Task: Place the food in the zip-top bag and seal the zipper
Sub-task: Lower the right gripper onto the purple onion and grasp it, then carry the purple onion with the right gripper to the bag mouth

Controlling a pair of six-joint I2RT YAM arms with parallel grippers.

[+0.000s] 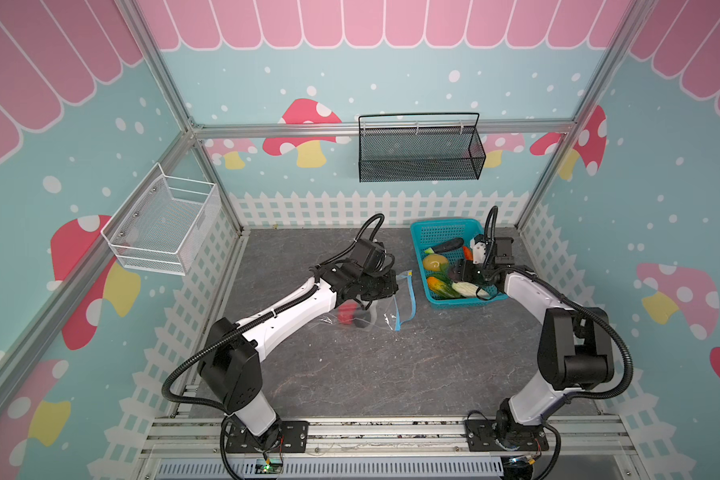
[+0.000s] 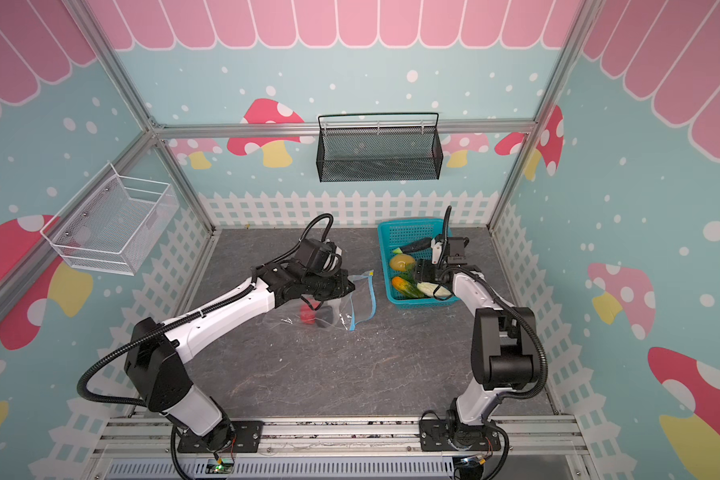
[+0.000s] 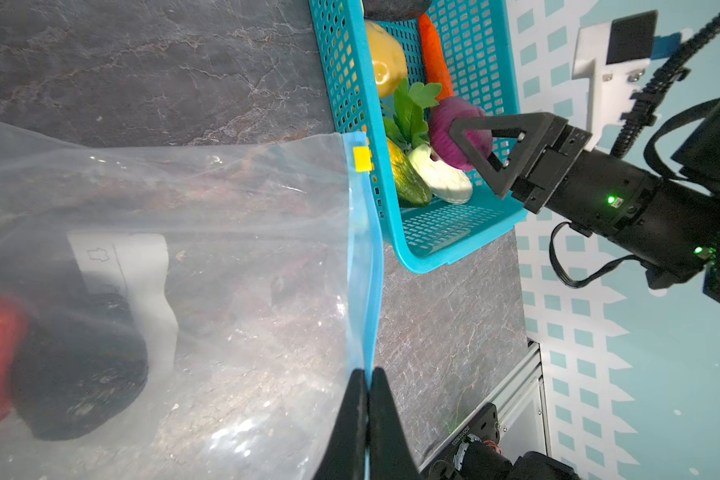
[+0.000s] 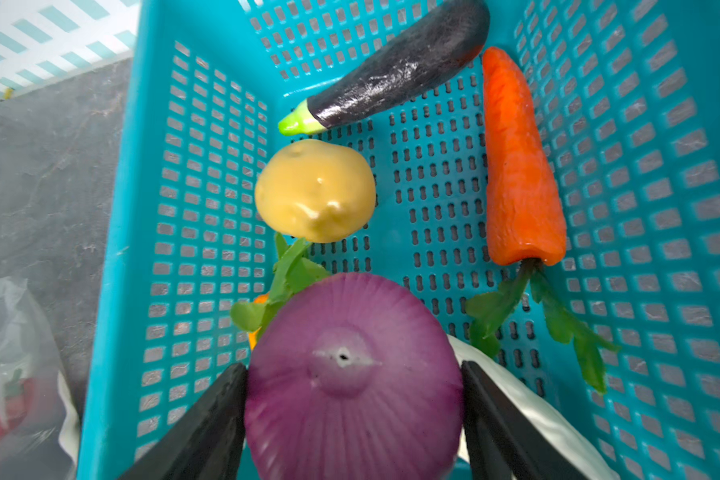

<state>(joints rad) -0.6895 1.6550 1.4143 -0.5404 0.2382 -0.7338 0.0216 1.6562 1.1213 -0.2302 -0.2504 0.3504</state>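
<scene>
Gripper on my right (image 4: 352,368) squeezes the purple onion (image 4: 350,324) in the basket (image 4: 121,208); I should lift it slowly, straight up. My left gripper (image 3: 367,376) pinches the zip-top bag (image 3: 225,208) beside it, mouth maybe open.

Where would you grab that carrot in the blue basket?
Probably the thick orange body of the carrot, pinched across its width from straight above: it lies flat on the basket floor, and its green leaves look thin and floppy.

The dark grey, stone-patterned table (image 1: 350,374) carried two things: the turquoise basket (image 1: 441,235) near its back edge, and the zip-top bag (image 1: 377,316) just beside that basket, toward the table's middle.
</scene>
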